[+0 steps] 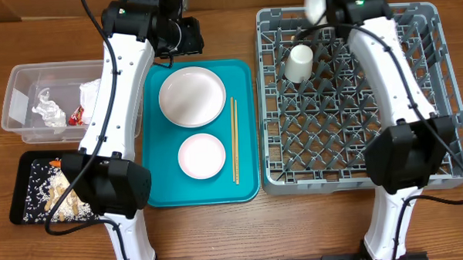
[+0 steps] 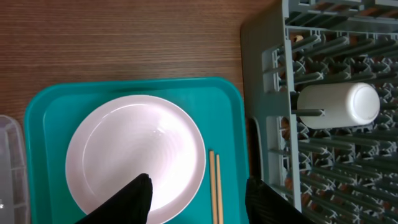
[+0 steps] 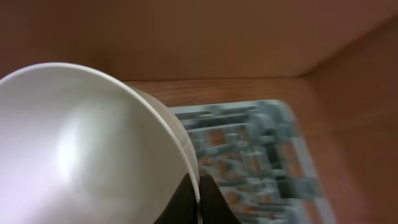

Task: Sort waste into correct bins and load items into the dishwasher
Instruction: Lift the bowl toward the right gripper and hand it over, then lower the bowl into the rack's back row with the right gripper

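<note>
My left gripper [image 2: 198, 183] hangs open above the far edge of the round pale plate [image 2: 134, 152] on the teal tray, holding nothing. Beside the plate lie the chopsticks [image 2: 214, 186]. In the overhead view a small white bowl [image 1: 201, 156] sits below the plate [image 1: 192, 95] on the tray. My right gripper [image 3: 198, 185] is shut on the rim of another white bowl [image 3: 81, 149], held high over the far left corner of the grey rack [image 1: 271, 105]. A white cup [image 1: 299, 63] lies among the rack's pegs.
The clear tub [image 1: 21, 83] at the left holds white tissue [image 1: 91, 92] and a red wrapper [image 1: 76, 114]. In front of it the black tray [image 1: 19, 191] carries rice-like scraps [image 1: 44, 190] and an orange piece [image 1: 57, 163]. The teal tray [image 1: 158, 186] lies between the arms.
</note>
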